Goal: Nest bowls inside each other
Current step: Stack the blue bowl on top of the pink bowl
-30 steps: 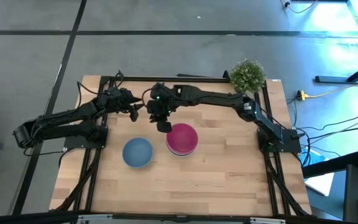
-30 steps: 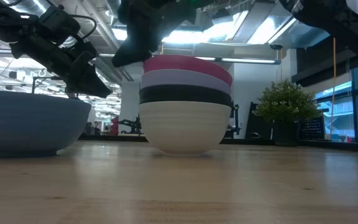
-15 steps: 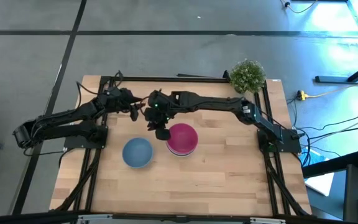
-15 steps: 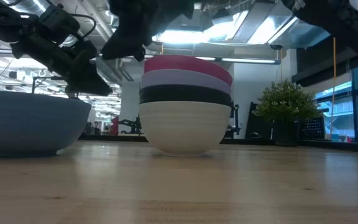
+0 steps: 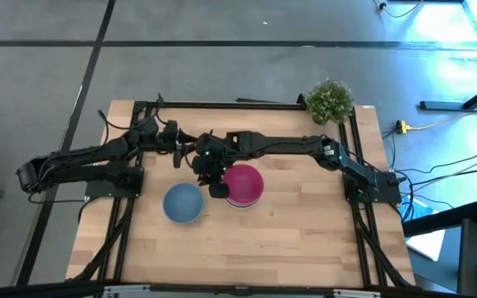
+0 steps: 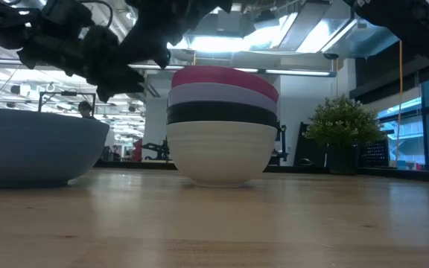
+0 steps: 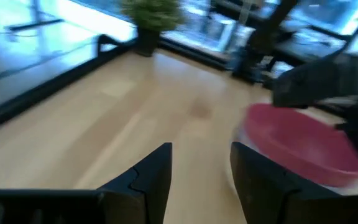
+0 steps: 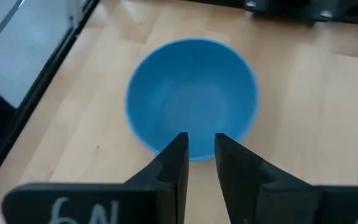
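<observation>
**4 bowls stacked, 1 blue bowl standing apart**

The stack (image 6: 223, 126) is serving as the landmark. In the low view it is showing 4 nested bowls: the white bowl (image 6: 222, 152) at the bottom, then the black bowl (image 6: 222, 113), the lavender bowl (image 6: 226, 94) and the magenta bowl (image 5: 243, 184) on top. The blue bowl (image 5: 183, 203) is sitting upright on the table (image 5: 305, 248), near the stack and apart from it, on the side toward the left arm's base. The right gripper (image 5: 213, 179) is hanging between the stack and the blue bowl, just beside the stack's rim. Its wrist view is looking down into the blue bowl, with its 2 fingers (image 8: 174, 163) nearly pressed together, leaving a narrow slot and pinching nothing. The left gripper (image 5: 179, 153) is moving beyond the blue bowl, toward the table's far edge, with its fingers (image 7: 155, 175) spread and empty. The potted plant (image 5: 330, 100) is standing well apart from the stack at the far corner.

By appearance, the blue bowl is likely to be light, stiff and smooth plastic. A pinch across the rim wall, 1 finger inside and 1 outside, looks the surest hold; the rounded side would probably slip. The slot seems to need widening first.
</observation>
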Motion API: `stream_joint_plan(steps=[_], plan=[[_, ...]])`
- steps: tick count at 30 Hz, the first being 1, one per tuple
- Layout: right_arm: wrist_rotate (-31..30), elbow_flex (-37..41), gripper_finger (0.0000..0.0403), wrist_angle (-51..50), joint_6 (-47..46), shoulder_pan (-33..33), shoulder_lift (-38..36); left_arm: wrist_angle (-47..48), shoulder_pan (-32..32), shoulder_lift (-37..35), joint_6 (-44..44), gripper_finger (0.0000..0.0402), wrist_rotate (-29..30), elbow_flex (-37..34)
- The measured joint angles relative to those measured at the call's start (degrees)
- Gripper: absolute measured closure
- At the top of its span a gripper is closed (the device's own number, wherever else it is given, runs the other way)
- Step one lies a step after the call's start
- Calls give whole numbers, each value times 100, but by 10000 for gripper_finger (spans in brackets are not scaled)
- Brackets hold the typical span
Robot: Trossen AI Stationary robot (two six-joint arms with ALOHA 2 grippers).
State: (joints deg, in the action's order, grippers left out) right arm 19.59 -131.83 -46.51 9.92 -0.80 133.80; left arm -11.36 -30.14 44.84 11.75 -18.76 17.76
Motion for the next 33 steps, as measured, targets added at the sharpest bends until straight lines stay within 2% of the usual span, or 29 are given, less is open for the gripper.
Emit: stream_joint_plan(steps=[5, 14, 20, 28, 33], plan=[[3, 0, 322, -1, 89, 131, 2, -45, 495, 0, 34, 244, -327, 0], [0, 0, 322, -1, 76, 161, 0, -19, 1322, -254, 467, 244, -329, 0], [4, 0, 322, -3, 67, 203, 0, 142, 1634, -539, 602, 244, -403, 0], [0, 2, 322, 275, -374, 214, 0, 1988, 1669, -1045, 771, 244, -535, 0], [-118, 4, 322, 938, -683, 212, 0, 2569, 1669, -1202, 587, 244, -1063, 0]])
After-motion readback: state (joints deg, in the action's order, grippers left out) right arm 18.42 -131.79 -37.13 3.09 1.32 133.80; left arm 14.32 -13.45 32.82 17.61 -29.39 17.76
